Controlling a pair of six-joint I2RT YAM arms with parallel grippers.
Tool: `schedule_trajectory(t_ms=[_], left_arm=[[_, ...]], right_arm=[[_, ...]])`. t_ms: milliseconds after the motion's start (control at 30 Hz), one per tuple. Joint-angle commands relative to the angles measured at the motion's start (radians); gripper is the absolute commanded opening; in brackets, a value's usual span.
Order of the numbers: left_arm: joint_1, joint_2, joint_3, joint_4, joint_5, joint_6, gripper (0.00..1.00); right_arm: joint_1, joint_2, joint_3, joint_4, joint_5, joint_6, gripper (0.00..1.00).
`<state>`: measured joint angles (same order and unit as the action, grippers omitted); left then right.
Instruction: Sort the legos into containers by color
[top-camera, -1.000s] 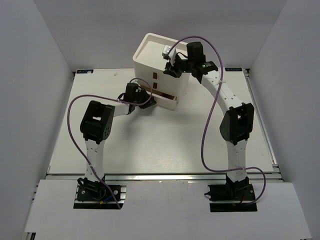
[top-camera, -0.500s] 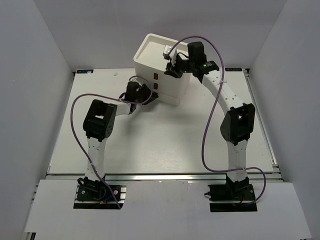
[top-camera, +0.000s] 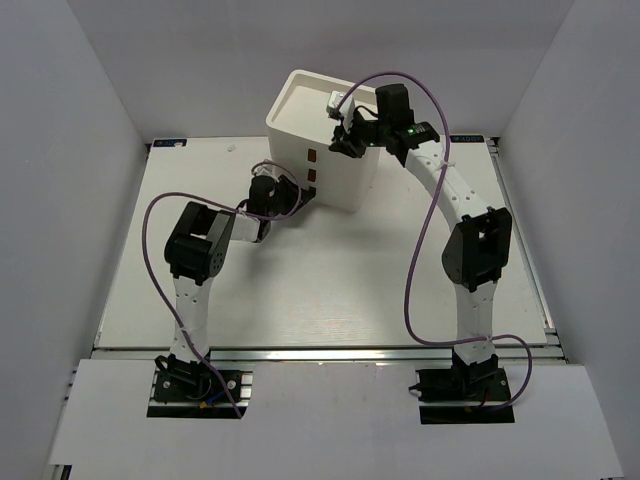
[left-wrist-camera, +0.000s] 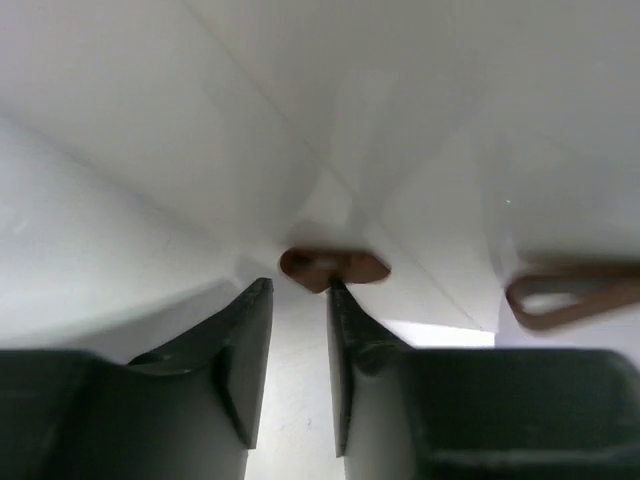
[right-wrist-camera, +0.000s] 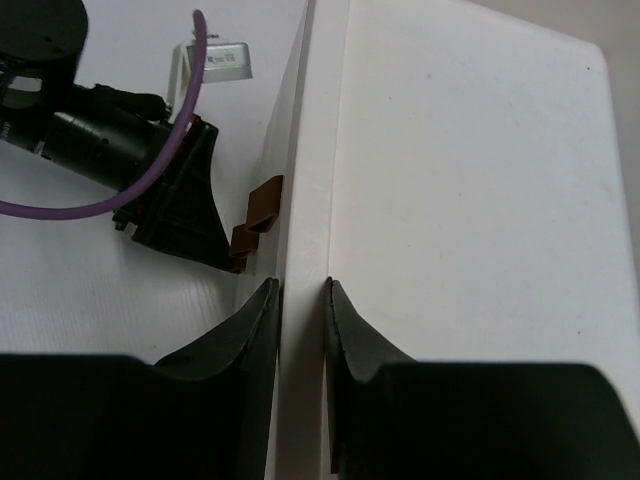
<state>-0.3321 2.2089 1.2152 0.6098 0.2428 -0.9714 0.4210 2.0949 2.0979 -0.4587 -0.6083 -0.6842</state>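
Note:
The white drawer chest (top-camera: 318, 130) stands at the back middle of the table with all three drawers shut. Its brown pulls (top-camera: 311, 172) face the left arm. My left gripper (top-camera: 298, 194) is at the bottom drawer's front. In the left wrist view its jaws (left-wrist-camera: 298, 290) stand a little apart with nothing between them, and the bottom pull (left-wrist-camera: 333, 266) sits just past the fingertips, touching the right one. My right gripper (top-camera: 344, 136) is shut on the chest's top rim (right-wrist-camera: 310, 200), one finger on each side of the wall (right-wrist-camera: 300, 288). No legos are in view.
The chest's recessed tray top (right-wrist-camera: 470, 200) lies behind the gripped rim. Purple cables (top-camera: 410, 270) loop beside both arms. The white table (top-camera: 330, 290) has raised walls on the left, right and back.
The bottom drawer stood pulled out one second ago. My left gripper moved toward the chest with it, and the drawer is now shut. The right gripper has not moved.

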Motion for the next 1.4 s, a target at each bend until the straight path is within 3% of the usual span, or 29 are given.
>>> schedule_trajectory(t_ms=[0,67,167,200,267,300,333,367,433,467,600,767,900,1133,1367], left_arm=[[0.004,-0.159,-0.063,0.042,-0.042,0.005,0.36],[0.013,-0.205,-0.097,-0.005,-0.062,0.028,0.29],[0.013,-0.302,-0.158,-0.060,-0.083,0.077,0.31],[0.013,-0.325,-0.195,-0.074,-0.082,0.089,0.42],[0.013,-0.403,-0.227,-0.122,-0.094,0.120,0.53],[0.013,-0.428,-0.247,-0.136,-0.097,0.129,0.57],[0.013,-0.486,-0.285,-0.159,-0.108,0.147,0.65],[0.013,-0.517,-0.304,-0.171,-0.115,0.158,0.69],[0.013,-0.578,-0.351,-0.208,-0.128,0.201,0.75],[0.013,-0.645,-0.365,-0.240,-0.134,0.215,0.77],[0.013,-0.826,-0.427,-0.326,-0.151,0.293,0.98],[0.013,-1.018,-0.445,-0.461,-0.171,0.382,0.98],[0.013,-1.175,-0.439,-0.533,-0.201,0.436,0.98],[0.013,-1.293,-0.401,-0.663,-0.226,0.491,0.98],[0.013,-1.344,-0.434,-0.673,-0.192,0.484,0.98]], right_arm=[[0.012,-0.016,-0.036,-0.183,-0.004,0.054,0.00],[0.016,-0.015,-0.036,-0.170,0.018,0.069,0.00],[0.013,-0.013,-0.032,-0.155,0.041,0.083,0.00],[0.013,-0.013,-0.029,-0.155,0.044,0.083,0.00],[0.010,-0.016,-0.029,-0.150,0.058,0.084,0.09],[0.013,-0.018,-0.029,-0.147,0.062,0.084,0.24],[0.012,-0.021,-0.029,-0.144,0.067,0.086,0.31],[0.010,-0.022,-0.027,-0.144,0.071,0.084,0.55],[0.012,-0.029,-0.022,-0.143,0.073,0.080,0.73],[0.012,-0.033,-0.015,-0.140,0.073,0.080,0.87],[0.010,-0.071,0.010,-0.110,0.051,0.083,0.89],[0.010,-0.205,-0.071,0.049,0.044,0.141,0.89],[0.016,-0.385,-0.264,0.213,0.111,0.277,0.89],[0.052,-0.470,-0.335,-0.026,0.266,0.347,0.89],[0.047,-0.604,-0.573,0.061,0.297,0.363,0.90]])
